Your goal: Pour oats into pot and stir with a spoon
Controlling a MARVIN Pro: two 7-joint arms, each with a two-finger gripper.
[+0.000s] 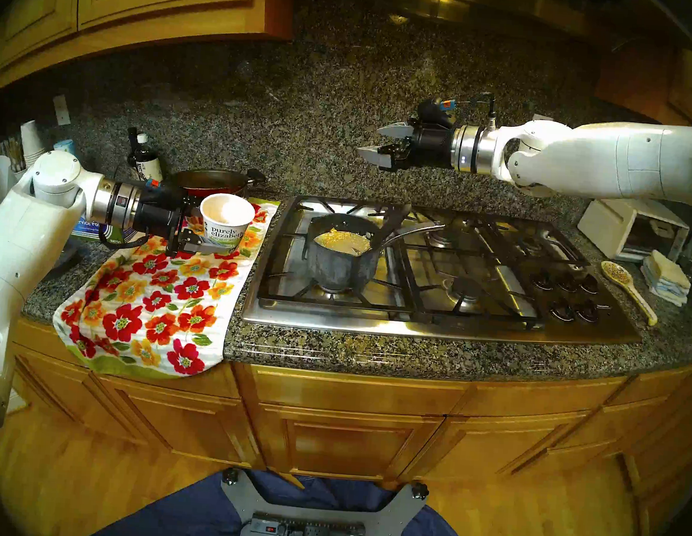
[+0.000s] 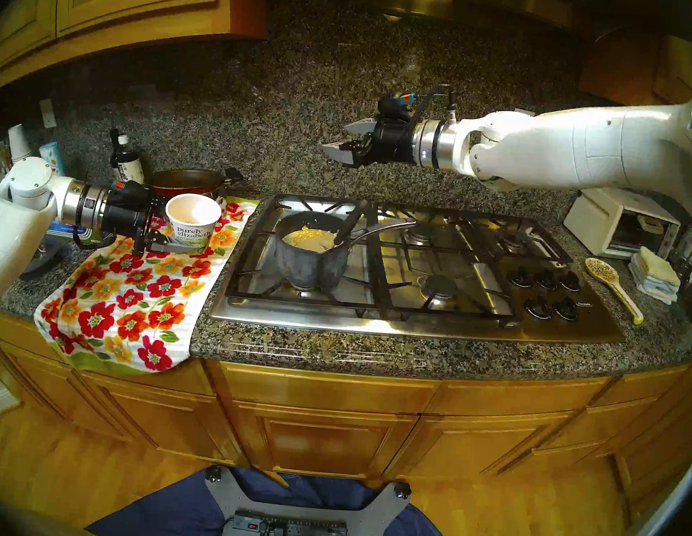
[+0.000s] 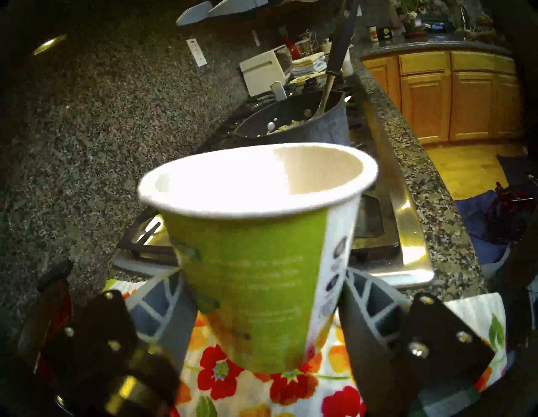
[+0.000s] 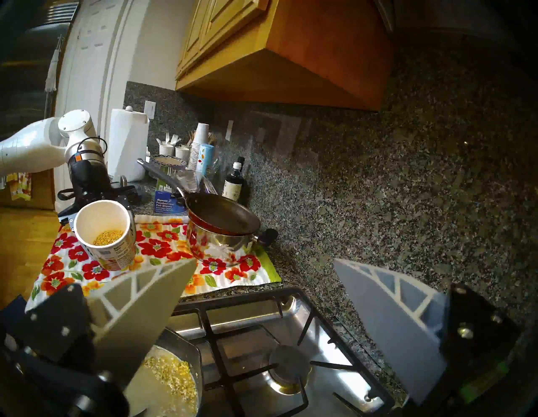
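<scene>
The dark grey pot (image 1: pixel 336 263) stands on the front-left burner, its silver handle pointing right. Pale oats (image 1: pixel 340 240) lie in liquid inside it, also seen in the right wrist view (image 4: pixel 168 375). The dark spoon (image 1: pixel 392 224) leans in the pot, handle up and to the right. The white "purely elizabeth" cup (image 1: pixel 227 224) is held upright above the floral towel (image 1: pixel 150 288), with some oats left inside (image 4: pixel 107 237). My left gripper (image 1: pixel 216 232) has a finger on each side of the cup (image 3: pixel 256 276), holding it. My right gripper (image 1: pixel 369 140) is open and empty, high above the pot.
A red frying pan (image 1: pixel 209 180) sits on a steel pot (image 4: pixel 218 241) behind the cup, with a dark bottle (image 1: pixel 143 157) beside it. The cream spoon (image 1: pixel 627 287), folded cloths (image 1: pixel 664 277) and a toaster oven (image 1: pixel 629 228) lie right of the stove (image 1: pixel 434 320).
</scene>
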